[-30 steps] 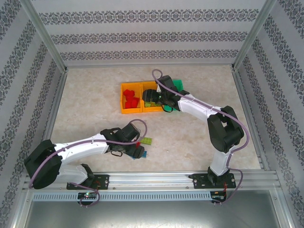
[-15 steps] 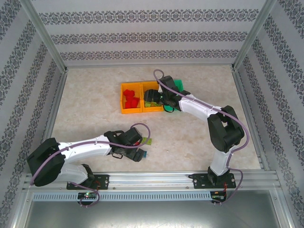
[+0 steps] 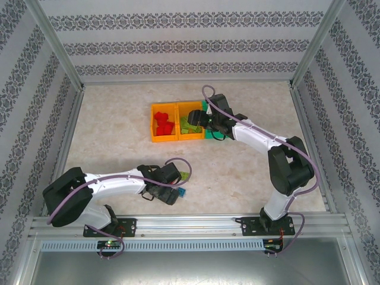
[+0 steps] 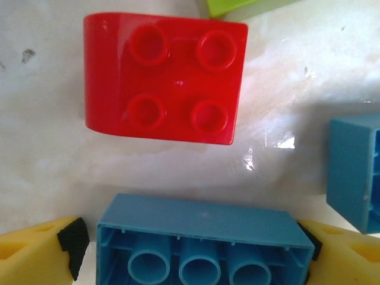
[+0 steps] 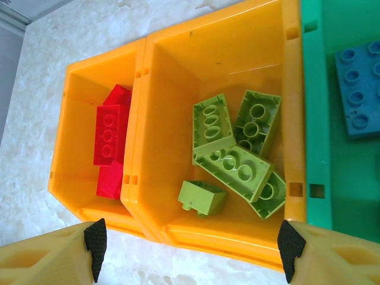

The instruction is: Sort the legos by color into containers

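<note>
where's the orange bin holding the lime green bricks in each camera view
top external: the orange bin with lime green bricks sits far mid-table, in the middle of the row of three bins.
right wrist: that bin is at centre, with its bricks piled inside.
left wrist: looks down at a loose red brick and a blue brick on the table.
shared landmark: the orange bin with red bricks sits against its left side.
</note>
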Tool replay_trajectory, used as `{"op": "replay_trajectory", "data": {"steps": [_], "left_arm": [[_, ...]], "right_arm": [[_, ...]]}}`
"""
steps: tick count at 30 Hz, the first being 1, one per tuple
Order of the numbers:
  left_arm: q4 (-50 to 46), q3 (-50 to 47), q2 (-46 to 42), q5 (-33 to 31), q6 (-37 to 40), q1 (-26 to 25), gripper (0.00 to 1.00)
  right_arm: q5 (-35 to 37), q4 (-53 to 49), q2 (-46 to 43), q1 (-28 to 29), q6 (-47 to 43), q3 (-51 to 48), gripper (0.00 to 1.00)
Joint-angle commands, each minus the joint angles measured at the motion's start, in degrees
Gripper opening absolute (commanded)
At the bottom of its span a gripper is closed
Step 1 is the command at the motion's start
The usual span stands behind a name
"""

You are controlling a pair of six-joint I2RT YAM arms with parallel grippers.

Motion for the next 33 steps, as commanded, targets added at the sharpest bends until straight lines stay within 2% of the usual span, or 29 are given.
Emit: {"op": "replay_trajectory", "data": {"steps": [1, 5, 8, 11, 16, 22, 27, 30, 33], "left_arm": [[-2.4, 1.3, 1.3, -1.3, 0.1, -1.1, 0.89], [-2.8, 1.9, 1.3, -2.1, 0.3, -1.3, 0.88], [-2.7, 1.9, 1.4, -2.1, 0.4, -1.3, 0.82], [-2.8, 2.1, 1.8, -2.1, 0.4, -1.4, 0.72], [-4.0, 2.4, 1.8, -2.6, -0.3, -1.8, 0.50], [-7.1, 4.2, -2.0, -5.2, -2.4, -1.8, 0.46], [-12.6, 8.6, -6.3, -10.2, -2.9, -1.7, 0.44], [-13.7, 13.8, -6.1, -11.2, 0.2, -0.7, 0.45], [-11.1, 21.0, -2.4, -8.6, 5.2, 2.1, 0.44]], "right_arm": [[0.5, 0.5, -2.1, -0.6, -0.7, -1.3, 0.79], [0.2, 0.7, -2.2, -0.9, -0.5, -1.7, 0.79], [0.0, 0.9, -2.1, -0.9, -0.3, -1.8, 0.79], [-0.1, 1.0, -2.1, -1.1, -0.3, -1.9, 0.79], [-0.4, 1.1, -2.7, -1.4, -0.4, -2.6, 0.79], [1.9, 1.1, -7.4, -1.4, -1.8, -6.1, 0.79], [6.1, -0.9, -15.7, -2.1, -4.1, -12.3, 0.80], [8.8, -1.8, -21.0, -3.2, -3.9, -17.7, 0.81], [11.1, -1.6, -25.8, -4.4, -2.6, -23.8, 0.81]]}}
